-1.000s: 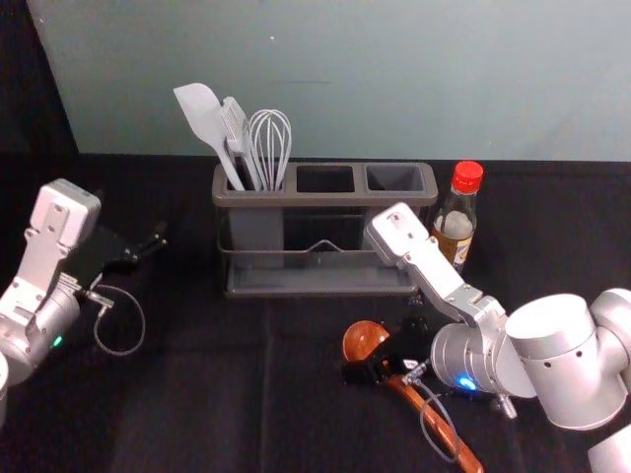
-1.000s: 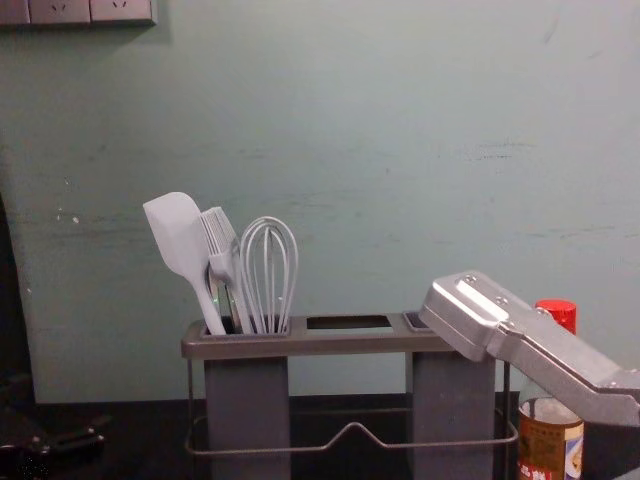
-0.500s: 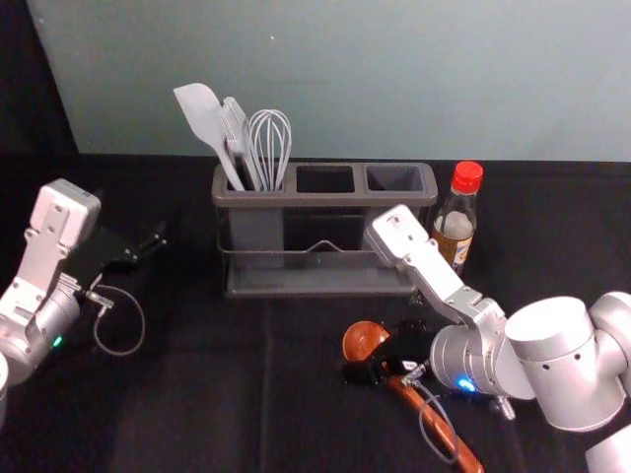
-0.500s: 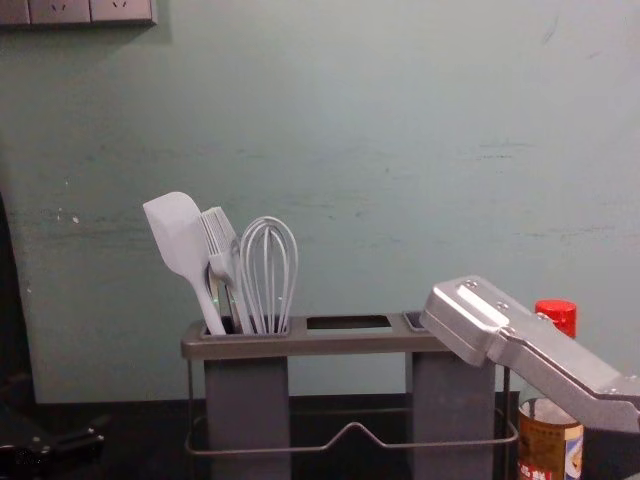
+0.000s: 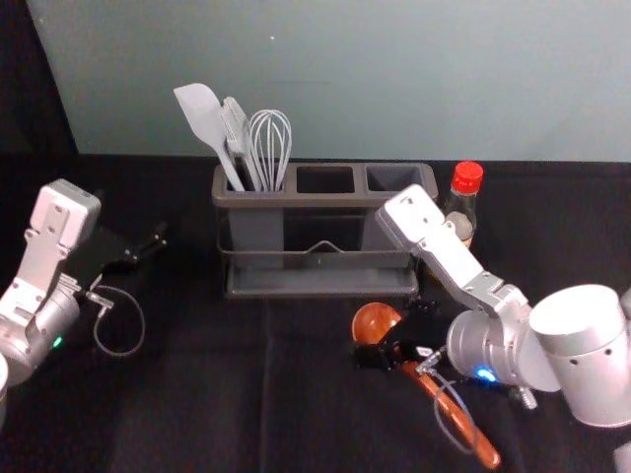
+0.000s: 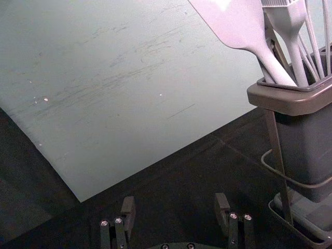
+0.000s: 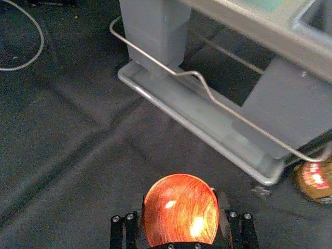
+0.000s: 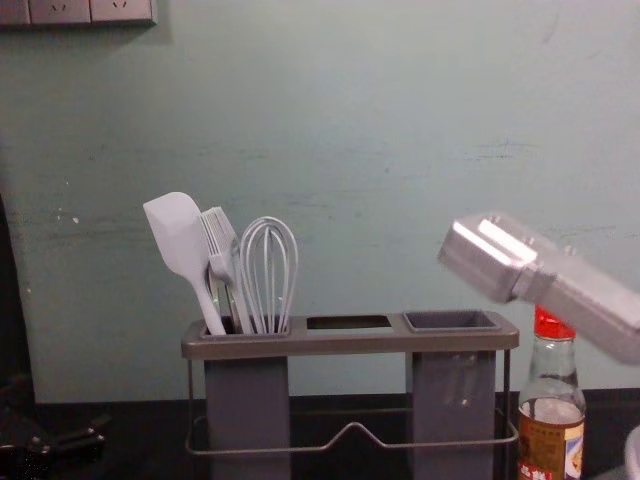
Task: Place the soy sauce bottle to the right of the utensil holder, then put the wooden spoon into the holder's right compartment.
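Right hand (image 7: 180, 207), in front of the utensil holder (image 8: 345, 342), closed on the wooden spoon (image 5: 376, 322) near the neck; the fingers stand apart only as far as the wood between them requires. Relative to the preceding pictures, the right arm (image 8: 545, 285) has risen and the spoon has shifted with it in the head view, which indicates that the grasp is carrying the load. Clearance beneath the handle cannot be determined.

The soy sauce bottle (image 8: 550, 430) has kept its place, upright just beside the holder on its right; the first step is judged complete. The right compartment (image 8: 455, 395), its mouth now uncovered in the chest view, holds no utensil. Insertion probably requires further lift, then a steeper spoon, handle end downward, above that mouth. Principal risks: the long handle catching the rim, or the arm brushing the bottle.

Left hand (image 6: 175, 203): idle at the left, fingers wide apart, nothing between them.
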